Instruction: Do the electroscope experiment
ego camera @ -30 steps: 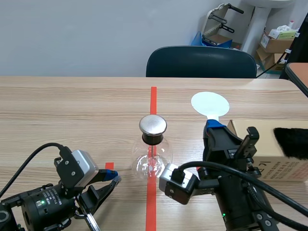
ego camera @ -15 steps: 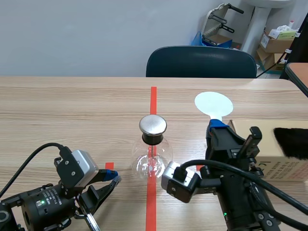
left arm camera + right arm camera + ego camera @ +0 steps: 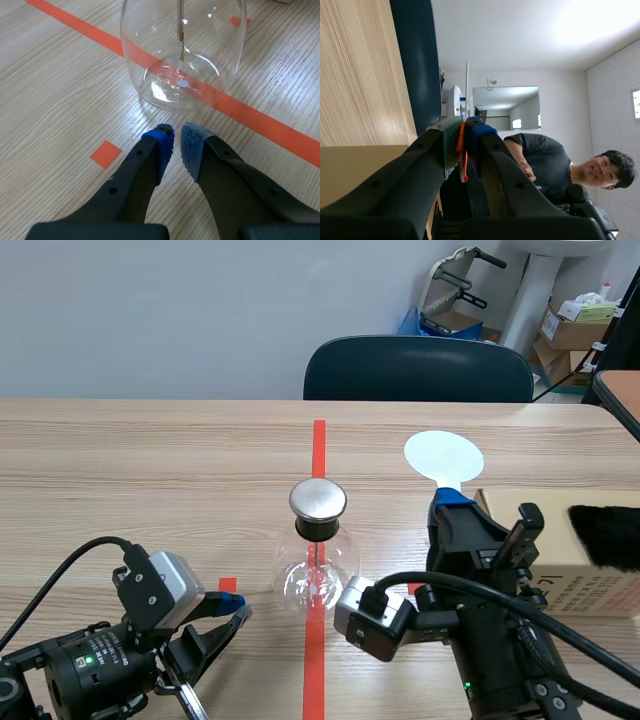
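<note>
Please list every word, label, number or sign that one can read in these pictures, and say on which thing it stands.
No text here can be read well enough to quote.
cardboard box: dark print on its front face, partly hidden and too blurred to read.
far boxes: any print is too small to read.
glass flask: no label visible.
white disc: blank.

Glass flask [image 3: 317, 570] stands mid-table; raised white paddle [image 3: 443, 457] and cardboard box [image 3: 595, 583] crowd the right; far-left table [image 3: 140, 465] lies open.

Dark chair [image 3: 418, 368] behind wooden table [image 3: 150, 470], pale wall [image 3: 200, 310].
</note>
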